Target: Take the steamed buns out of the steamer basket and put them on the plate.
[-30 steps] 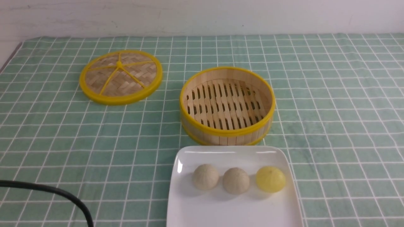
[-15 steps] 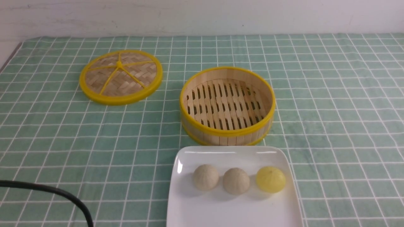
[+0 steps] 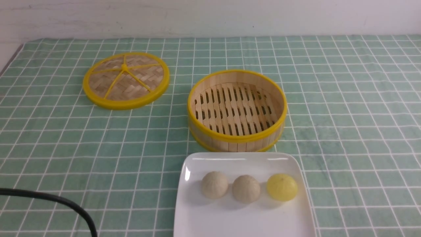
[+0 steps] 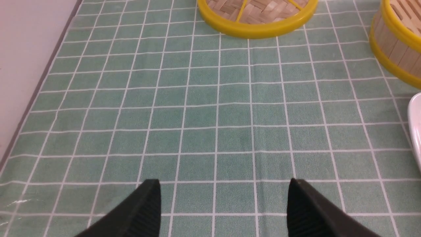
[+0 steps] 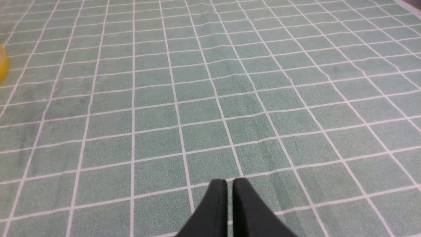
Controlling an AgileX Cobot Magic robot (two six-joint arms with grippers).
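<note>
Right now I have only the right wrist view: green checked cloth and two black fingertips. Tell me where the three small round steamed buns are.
Observer: All three steamed buns sit in a row on the glossy white square plate.
Operator: Confirm none remain elsewhere.
Observer: The round bamboo steamer basket holds nothing; only its slatted floor shows.
Operator: Report the other arm.
Observer: The left gripper is open above the green checked cloth, holding nothing.
</note>
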